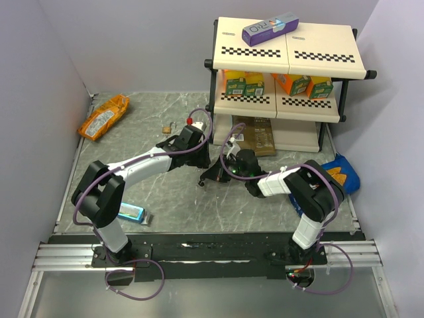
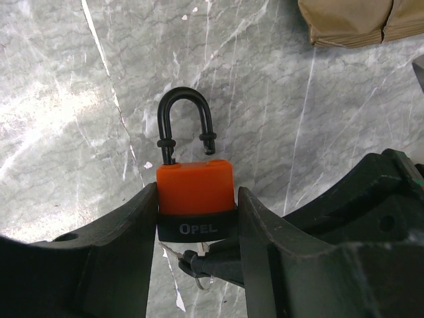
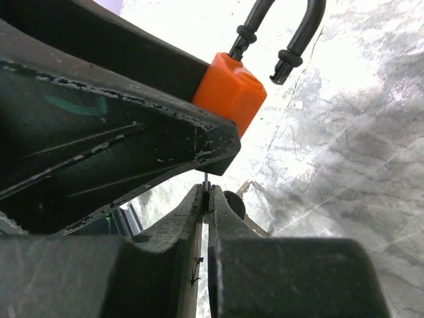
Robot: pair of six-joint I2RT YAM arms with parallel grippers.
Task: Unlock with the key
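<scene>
Grey marbled tabletop (image 2: 318,132); left gripper (image 2: 197,218) clamped on orange-red block padlock with black metal shackle (image 2: 195,189), shackle sticking out past its fingertips, one leg free of the body; right gripper (image 3: 206,199) pinched tight on thin silvery key blade (image 3: 207,179), blade poking from its fingertips up to the padlock's base.

two padlocks — orange padlock (image 2: 196,187), brass padlock (image 1: 167,128) — four juice cartons (image 1: 245,85), one purple box (image 1: 269,30)

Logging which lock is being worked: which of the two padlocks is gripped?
The orange padlock, clamped in the left gripper, with one leg of its black shackle out of the body. The brass padlock lies apart on the table.
</scene>
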